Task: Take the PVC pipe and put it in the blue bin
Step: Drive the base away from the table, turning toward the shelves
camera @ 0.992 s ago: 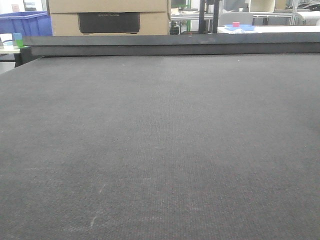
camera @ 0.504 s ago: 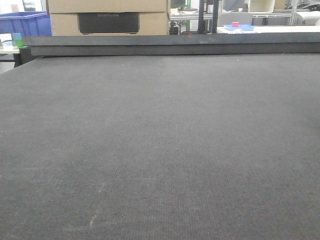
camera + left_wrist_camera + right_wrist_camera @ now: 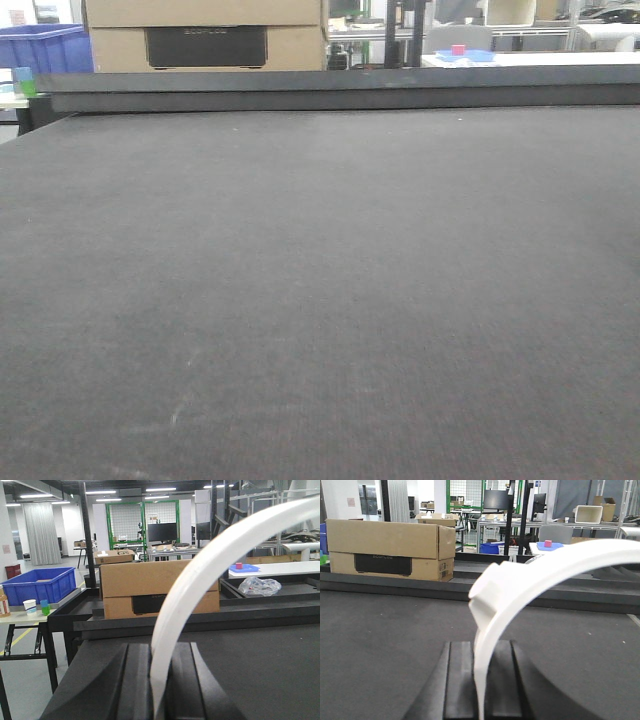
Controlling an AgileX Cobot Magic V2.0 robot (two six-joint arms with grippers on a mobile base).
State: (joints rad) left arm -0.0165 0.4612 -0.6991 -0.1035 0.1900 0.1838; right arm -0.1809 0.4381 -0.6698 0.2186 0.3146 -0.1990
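White PVC pipe (image 3: 197, 577) pinched in closed left hand (image 3: 159, 680) | right hand (image 3: 482, 680) closed on similar white strap (image 3: 545, 570) | blue bin (image 3: 37, 584) off desk (image 3: 280, 670), far left | risk: narrow grip, pipe pivots or slips mid-swing

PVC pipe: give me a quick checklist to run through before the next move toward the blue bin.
1. PVC pipe clamped in left claw: ok.
2. Blue bin in view, off to the left: ok.
3. Room inside the bin: cannot tell, mostly its wall shows.
4. Right claw free: not ok, it grips a similar white strap.
5. Clearance past the cardboard box: cannot tell.
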